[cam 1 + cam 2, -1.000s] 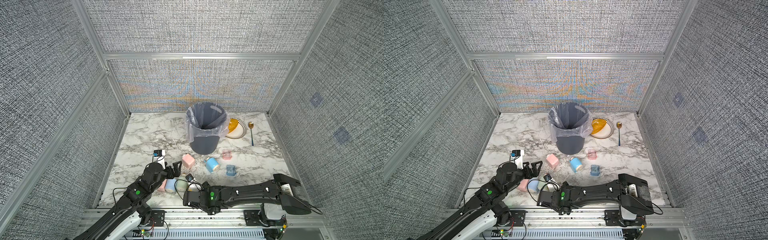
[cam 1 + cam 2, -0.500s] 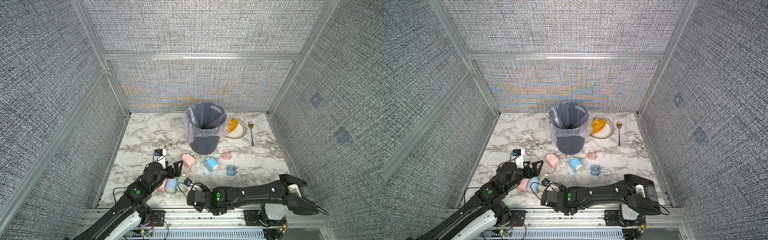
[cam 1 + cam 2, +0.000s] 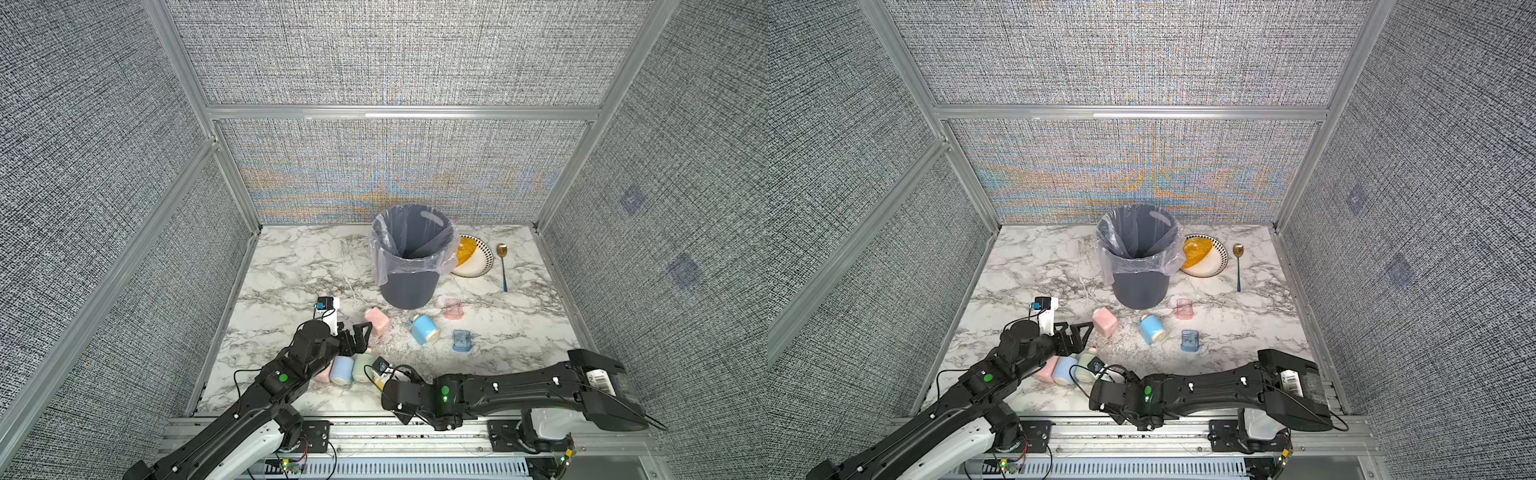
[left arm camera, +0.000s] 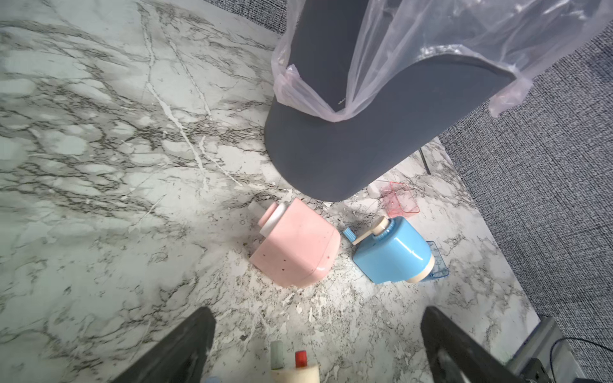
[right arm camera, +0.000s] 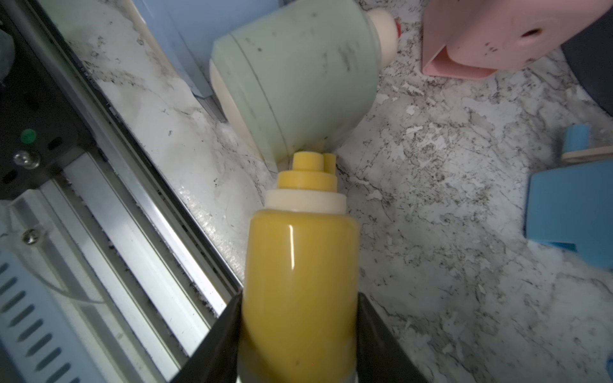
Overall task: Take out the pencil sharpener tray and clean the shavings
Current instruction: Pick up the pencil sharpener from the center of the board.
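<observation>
My right gripper (image 5: pixel 298 305) is shut on a yellow pencil sharpener (image 5: pixel 300 265) near the table's front edge, beside a pale green sharpener (image 5: pixel 295 76). Its tray is not visible. In both top views this gripper (image 3: pixel 380 376) (image 3: pixel 1105 373) is mostly hidden under its wrist. My left gripper (image 3: pixel 359 336) (image 4: pixel 316 318) hangs open and empty over a front-left row of pink (image 3: pixel 323 374), blue (image 3: pixel 341 370) and green (image 3: pixel 360 368) sharpeners. An empty pink tray (image 3: pixel 453 308) and a blue tray (image 3: pixel 461 340) lie on the marble. Pale shavings (image 4: pixel 298 305) (image 5: pixel 414 99) are scattered mid-table.
A grey bin (image 3: pixel 409 257) with a plastic liner stands at the back centre. A plate (image 3: pixel 473 257) and a spoon (image 3: pixel 503 266) lie to its right. A pink sharpener (image 3: pixel 377 321) and a blue sharpener (image 3: pixel 424 329) lie on their sides mid-table. Metal rails border the table's front edge.
My right gripper has closed on the yellow sharpener and the right arm has drawn back toward the front edge. The left arm has shifted slightly right and forward, open.
</observation>
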`<action>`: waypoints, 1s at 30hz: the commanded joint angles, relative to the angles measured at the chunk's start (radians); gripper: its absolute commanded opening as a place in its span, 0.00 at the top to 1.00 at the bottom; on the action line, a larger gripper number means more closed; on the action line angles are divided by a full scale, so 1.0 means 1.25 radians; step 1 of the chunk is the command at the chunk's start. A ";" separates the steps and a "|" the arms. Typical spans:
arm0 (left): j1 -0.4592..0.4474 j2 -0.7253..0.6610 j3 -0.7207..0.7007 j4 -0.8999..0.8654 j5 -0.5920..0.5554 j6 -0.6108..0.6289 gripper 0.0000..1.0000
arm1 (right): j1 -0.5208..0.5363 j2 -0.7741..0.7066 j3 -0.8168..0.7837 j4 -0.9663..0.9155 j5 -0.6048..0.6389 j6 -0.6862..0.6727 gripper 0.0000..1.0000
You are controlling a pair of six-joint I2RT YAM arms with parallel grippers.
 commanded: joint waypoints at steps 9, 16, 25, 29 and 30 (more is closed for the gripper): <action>0.001 0.031 0.028 0.073 0.133 0.051 0.00 | -0.035 -0.110 -0.044 0.018 -0.021 -0.004 0.66; 0.001 0.031 0.039 0.085 0.175 0.080 0.00 | -0.113 -0.239 -0.102 0.017 -0.098 -0.021 0.67; 0.001 0.048 -0.034 0.291 0.325 0.080 0.00 | -0.271 -0.417 -0.119 0.008 -0.258 -0.082 0.67; 0.001 0.087 -0.045 0.395 0.443 0.080 0.00 | -0.330 -0.455 -0.085 -0.018 -0.332 -0.120 0.67; 0.001 0.098 -0.043 0.418 0.475 0.081 0.00 | -0.342 -0.462 -0.077 -0.025 -0.350 -0.131 0.67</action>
